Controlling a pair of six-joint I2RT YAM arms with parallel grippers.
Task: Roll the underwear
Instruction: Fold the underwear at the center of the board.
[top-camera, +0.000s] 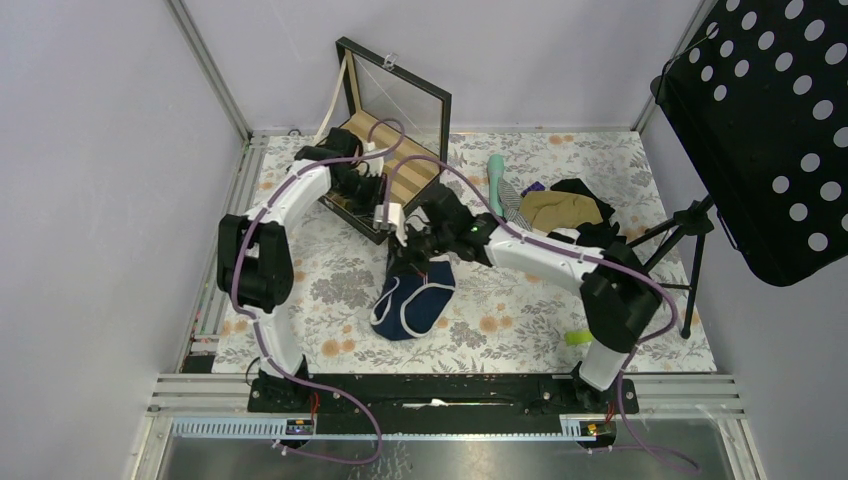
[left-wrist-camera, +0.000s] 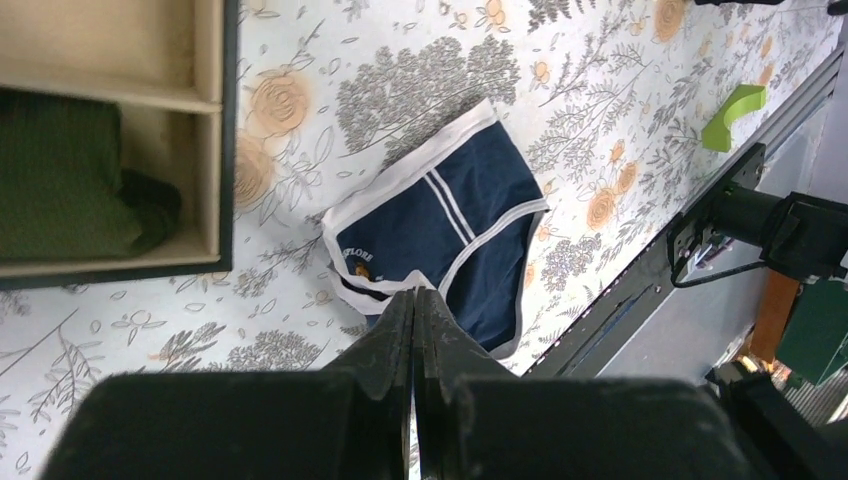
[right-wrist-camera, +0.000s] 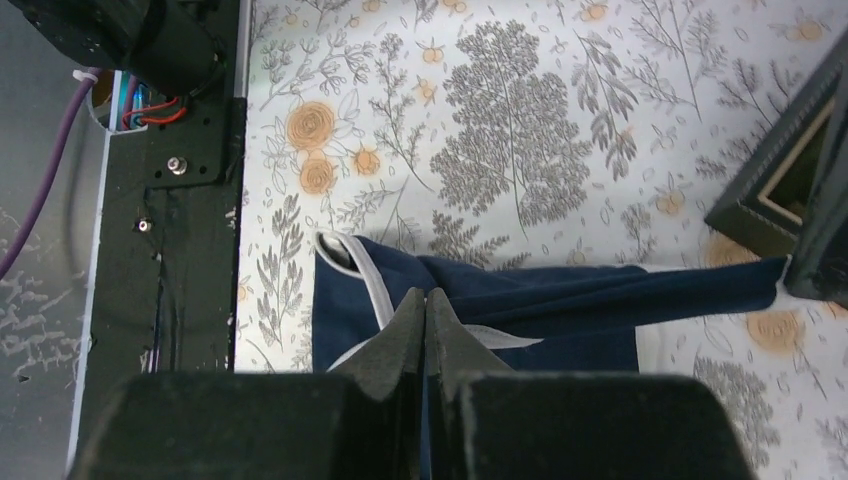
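A: While scanning from above, spotted the underwear (top-camera: 413, 300) lying on the floral table cover (top-camera: 330, 290), near the middle, just on the near side of the open wooden box (top-camera: 390, 150). Navy, white trim.

B: Confirmed. Looks mostly flat from the left wrist; from the right wrist, shows one fold drawn out as a raised band toward the box corner. State of the claws?

A: Logged the left gripper (left-wrist-camera: 413, 292) clenched, fingers pressed together with no gap. Tips over a white-trimmed edge of the garment. Cannot tell about cloth pinched inside.

B: Same for the right gripper (right-wrist-camera: 425, 295): clamped tight, tips high over the navy cloth beside a curl of white trim. Cannot confirm a pinch there either.

A: From above, placed both at the garment's far edge, close together, the left one nearer the box.

B: Anything else around?

A: Noted a green folded cloth (left-wrist-camera: 60, 180) in one box compartment; a tan garment (top-camera: 560, 210) and a black garment (top-camera: 585, 190) heaped well off to the right, with a teal cloth piece (top-camera: 495, 180) beside them; a small lime-green piece (top-camera: 577, 338) by the right arm's base; a black perforated panel (top-camera: 770, 130) on a tripod (top-camera: 690, 260) at the right edge.

B: Also marked the box lid (top-camera: 400, 95) standing open at the back.
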